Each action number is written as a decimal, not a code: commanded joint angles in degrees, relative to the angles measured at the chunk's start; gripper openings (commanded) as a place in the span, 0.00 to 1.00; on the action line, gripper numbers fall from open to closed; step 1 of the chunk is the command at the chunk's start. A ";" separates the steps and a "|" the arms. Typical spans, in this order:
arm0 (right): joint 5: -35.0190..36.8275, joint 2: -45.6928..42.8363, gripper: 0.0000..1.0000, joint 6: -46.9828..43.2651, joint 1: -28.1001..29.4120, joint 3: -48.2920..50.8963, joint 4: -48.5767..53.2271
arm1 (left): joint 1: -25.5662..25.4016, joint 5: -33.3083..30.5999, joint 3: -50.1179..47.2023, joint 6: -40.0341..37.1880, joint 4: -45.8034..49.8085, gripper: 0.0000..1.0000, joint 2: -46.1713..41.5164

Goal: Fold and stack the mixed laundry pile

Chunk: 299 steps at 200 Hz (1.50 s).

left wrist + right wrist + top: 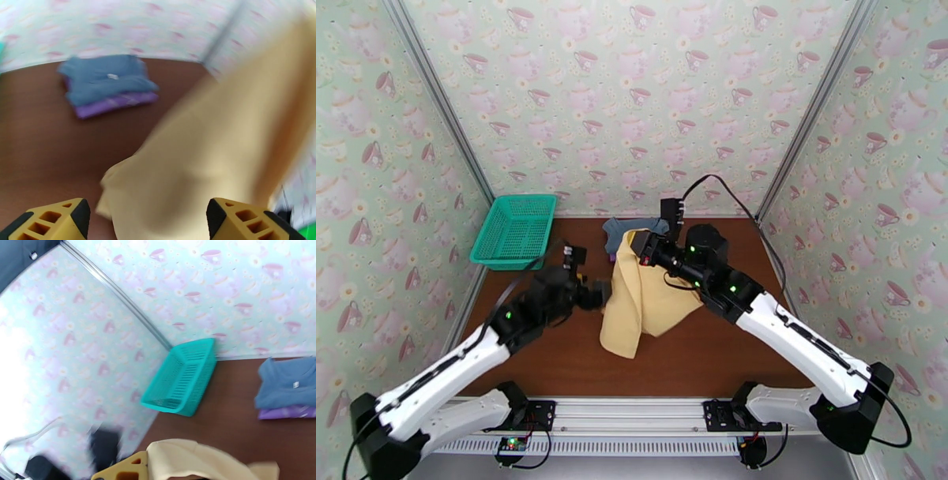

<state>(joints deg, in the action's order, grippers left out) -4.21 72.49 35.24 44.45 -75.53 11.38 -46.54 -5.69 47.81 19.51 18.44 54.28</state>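
Note:
The mustard-yellow garment hangs lifted over the table, its top corner pinched in my right gripper, which is shut on it. In the right wrist view the cloth bunches beside one yellow finger. My left gripper sits at the garment's left edge with its fingers spread wide; the yellow cloth hangs just beyond them, blurred. At the back of the table the grey-blue garment lies folded on the lilac-purple shirt.
A teal mesh basket stands in the back left corner against the wall. A black cable and a small black camera are on the right arm. Patterned walls close in on three sides.

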 commanded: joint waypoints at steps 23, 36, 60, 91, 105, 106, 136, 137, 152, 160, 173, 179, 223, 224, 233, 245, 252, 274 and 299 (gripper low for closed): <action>4.28 2.41 0.00 -5.92 -0.13 -3.15 7.34 | -16.19 -12.53 -0.44 -7.07 0.84 0.89 3.49; 4.62 2.22 0.00 -5.80 -0.06 -2.75 7.43 | -19.09 -20.54 1.28 -5.57 2.67 0.94 7.66; 5.32 1.19 0.00 -5.69 -0.11 -1.76 7.44 | -19.21 -35.36 5.29 0.24 7.38 1.00 16.91; 5.90 -0.13 0.00 -6.06 -0.09 -1.75 8.51 | -15.59 -40.16 5.90 0.17 5.00 1.00 23.46; 5.89 -0.65 0.00 -6.10 -0.13 -1.79 8.75 | -13.36 -38.02 3.95 -0.73 0.46 1.00 23.87; 5.84 -0.71 0.00 -6.08 -0.14 -1.80 8.75 | -13.24 -37.79 3.82 -0.80 0.11 1.00 23.86; 5.70 -1.56 0.00 -5.51 -0.07 -1.04 8.58 | -11.00 -32.61 -0.58 -4.28 -10.97 1.00 23.63; 5.70 -1.60 0.00 -5.43 -0.06 -0.99 8.58 | -10.93 -32.35 -0.73 -4.42 -11.45 1.00 23.61; 5.57 -1.64 0.00 -5.39 -0.06 -1.01 8.35 | -10.98 -26.93 -2.95 -6.11 -17.24 0.99 23.59; 5.77 -1.52 0.00 -5.65 -0.09 -1.34 8.57 | -10.97 -23.78 -3.97 -6.43 -19.13 0.99 23.58; 6.20 -1.40 0.00 -6.02 -0.09 -1.91 8.97 | -11.74 -20.85 -5.23 -7.27 -20.73 0.99 23.58; 6.47 -1.34 0.00 -6.27 -0.10 -2.14 9.09 | -12.45 -20.14 -5.91 -8.03 -20.93 0.99 23.47; 7.64 -1.10 0.00 -7.37 -0.28 -4.14 9.72 | -17.83 -23.23 -10.80 -8.73 -21.08 1.00 23.14; 7.68 -1.11 0.00 -7.33 -0.26 -4.16 9.72 | -17.81 -23.32 -10.89 -8.67 -20.99 1.00 23.19; 7.75 -1.20 0.00 -7.32 -0.32 -4.26 9.72 | -18.24 -24.66 -11.38 -7.80 -20.55 1.00 24.24; 7.88 -1.43 0.00 -7.30 -0.30 -4.28 9.71 | -18.79 -26.72 -11.82 -6.59 -20.87 1.00 25.93; 7.85 -1.54 0.00 -7.31 -0.31 -4.32 9.71 | -19.06 -27.96 -11.97 -6.06 -21.51 1.00 27.22; 7.91 -1.82 0.00 -7.19 -0.40 -4.38 9.72 | -19.15 -33.31 -11.04 -3.70 -23.37 1.00 32.66; 7.83 -2.09 0.00 -7.20 -0.36 -4.54 9.80 | -19.37 -36.67 -9.16 -3.56 -28.68 1.00 39.75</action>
<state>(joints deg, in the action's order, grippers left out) 2.59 72.10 29.21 44.23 -77.65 21.85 -65.47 -36.45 36.75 14.22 -4.80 88.40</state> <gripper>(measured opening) 0.075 0.999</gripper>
